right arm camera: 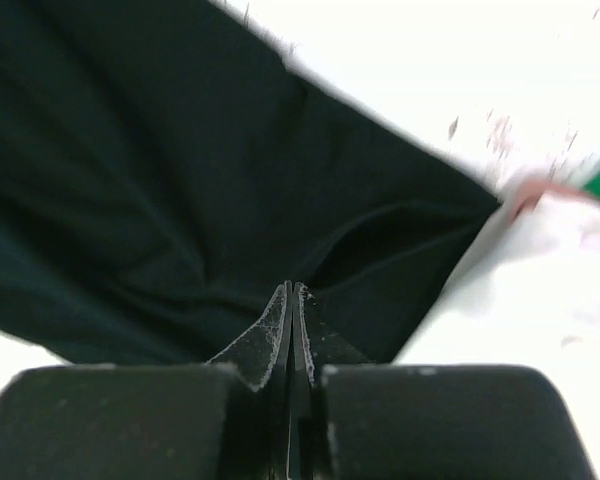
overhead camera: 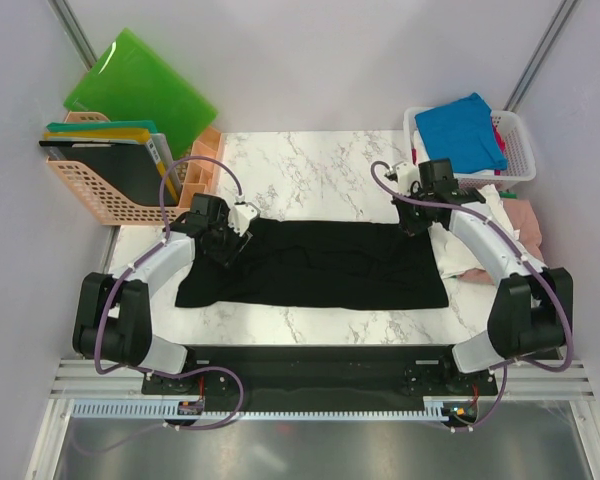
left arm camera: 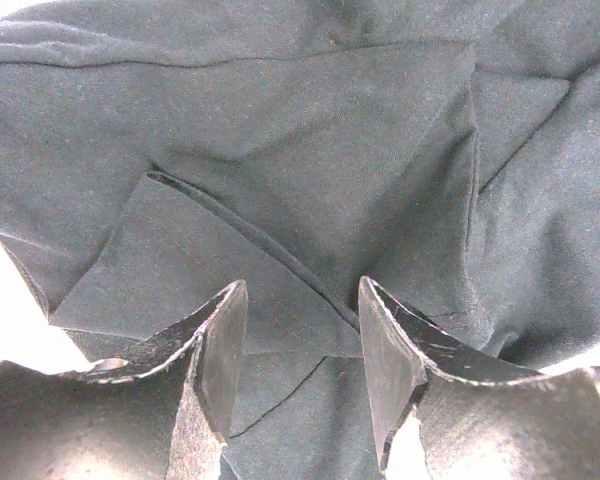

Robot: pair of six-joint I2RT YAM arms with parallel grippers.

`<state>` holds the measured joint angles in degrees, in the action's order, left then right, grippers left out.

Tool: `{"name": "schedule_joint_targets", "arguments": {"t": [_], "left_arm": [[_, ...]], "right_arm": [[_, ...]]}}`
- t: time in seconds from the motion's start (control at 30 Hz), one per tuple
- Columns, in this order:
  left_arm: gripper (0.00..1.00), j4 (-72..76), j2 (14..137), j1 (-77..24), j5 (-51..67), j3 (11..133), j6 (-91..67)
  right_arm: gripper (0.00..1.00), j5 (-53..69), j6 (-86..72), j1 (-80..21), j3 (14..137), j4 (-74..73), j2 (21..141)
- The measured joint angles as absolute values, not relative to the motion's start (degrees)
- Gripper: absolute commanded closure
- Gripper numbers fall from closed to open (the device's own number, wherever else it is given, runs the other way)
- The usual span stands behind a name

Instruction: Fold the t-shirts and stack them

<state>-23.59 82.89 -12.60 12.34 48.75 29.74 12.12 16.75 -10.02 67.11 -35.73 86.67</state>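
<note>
Early stage: black t-shirt flat, folded lengthwise, across table's middle. Toward table's left, left gripper spread over cloth; toward table's right, right gripper pressed together, above shirt corner. No stack yet; other t-shirts at table's right edge.

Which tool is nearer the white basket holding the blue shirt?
Right. The right tool sits just in front of the basket; the left tool is at the opposite end of the black shirt.

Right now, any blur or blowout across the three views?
Top external: sharp, even light on marble table. Left wrist: black t-shirt crisp, frame corners blown white. Right wrist: its edge smeared, background overexposed; right gripper sharp.
</note>
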Motion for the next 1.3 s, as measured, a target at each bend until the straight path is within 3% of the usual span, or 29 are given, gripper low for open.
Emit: {"name": "schedule_joint_targets", "arguments": {"t": [0.13, 0.2, 0.27, 0.37, 0.53, 0.63, 0.73, 0.77, 0.83, 0.93, 0.97, 1.0, 1.17, 1.3], "left_arm": [[0.44, -23.5, 82.8, -12.6, 12.3, 48.6, 30.0], [0.44, -23.5, 82.7, -12.6, 12.2, 48.4, 30.2], [0.44, -23.4, 82.5, -12.6, 12.1, 48.1, 30.4], [0.44, -23.4, 82.1, -12.6, 12.1, 47.6, 30.6], [0.44, -23.5, 81.8, -12.6, 12.2, 47.1, 30.7], [0.44, -23.5, 81.7, -12.6, 12.2, 46.8, 30.7], [0.44, -23.5, 81.7, -12.6, 12.2, 46.6, 30.8], [0.44, -23.5, 81.7, -12.6, 12.2, 46.7, 30.8], [0.44, -23.5, 81.7, -12.6, 12.2, 46.7, 30.8], [0.44, -23.5, 81.6, -12.6, 12.2, 46.7, 30.8], [0.44, -23.6, 81.4, -12.6, 12.1, 46.6, 30.7], [0.44, -23.7, 81.2, -12.6, 12.1, 46.6, 30.8], [0.44, -23.6, 79.9, -12.6, 12.1, 46.6, 30.8], [0.44, -23.7, 79.8, -12.6, 12.2, 46.4, 30.7]], "right_arm": [[0.85, 11.6, 17.9, -10.0, 63.7, -39.6, 82.3], [0.48, 11.6, 18.3, -10.0, 62.0, -41.8, 79.8], [0.22, 11.2, 19.3, -10.0, 60.8, -44.5, 77.1], [0.14, 9.9, 20.7, -10.0, 59.8, -47.0, 72.8], [0.14, 7.2, 21.5, -10.0, 58.1, -48.6, 67.3], [0.21, 6.6, 21.5, -10.0, 57.4, -48.3, 67.2], [0.43, 6.8, 21.4, -10.0, 57.0, -46.9, 69.0], [0.61, 7.1, 21.4, -10.0, 57.0, -46.3, 70.1], [0.69, 7.9, 20.9, -10.0, 57.3, -44.5, 74.0], [0.49, 9.3, 19.2, -10.0, 59.5, -43.1, 81.1], [0.35, 9.7, 18.8, -10.0, 60.4, -42.6, 83.0], [0.29, 10.0, 18.4, -10.0, 61.4, -41.8, 84.6], [0.13, 10.7, 18.0, -10.0, 65.5, -38.7, 90.2], [0.08, 10.5, 17.8, -10.0, 66.2, -36.4, 94.6]]}}
